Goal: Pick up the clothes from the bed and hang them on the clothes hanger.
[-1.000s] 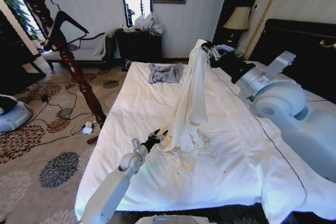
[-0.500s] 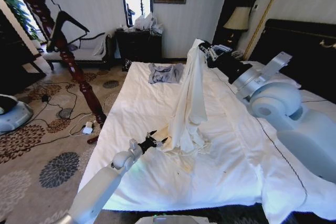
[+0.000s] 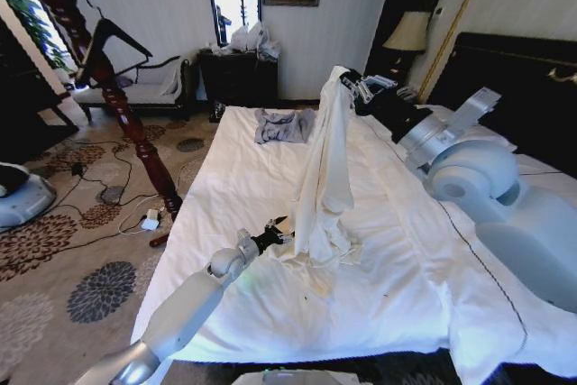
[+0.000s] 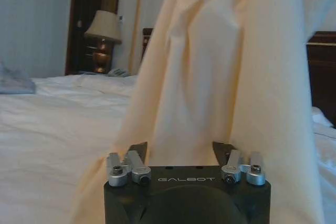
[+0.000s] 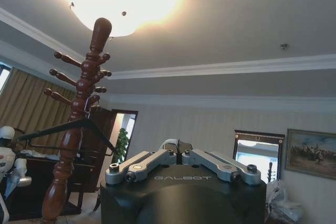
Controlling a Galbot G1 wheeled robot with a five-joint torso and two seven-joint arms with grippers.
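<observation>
Taking the bed (image 3: 270, 313) as the landmark and working outward from its near edge: the left gripper (image 3: 282, 233) reaches in low over the sheet from the near left side, its two fingers spread wide. In the left wrist view the shirt (image 4: 226, 77) hangs straight ahead of them, the fabric draping just beyond the fingertips (image 4: 138, 149) with nothing between them. That is the relation the next move likely turns on: the cloth lies directly forward of the open left fingers, and its long axis runs nearly upright, from the crumpled hem resting mid-bed up to the lifted top. Farther in, above the middle of the bed toward its headboard side, the right gripper (image 3: 347, 84) holds the top of the shirt (image 3: 326, 169) aloft, fingers pinched together on a bunch of cloth, so the garment stretches like a tall, narrow tent. The left gripper is the nearer one to the lower hem; the right already has the top. At the bed's far end lies one small blue-grey garment (image 3: 283, 125). Beyond the bed's left side stands one reddish wooden post (image 3: 99, 69), and one black clothes hanger (image 3: 113, 42) hangs from it, well apart from the shirt. Count: one shirt, one hanger, two grippers.
</observation>
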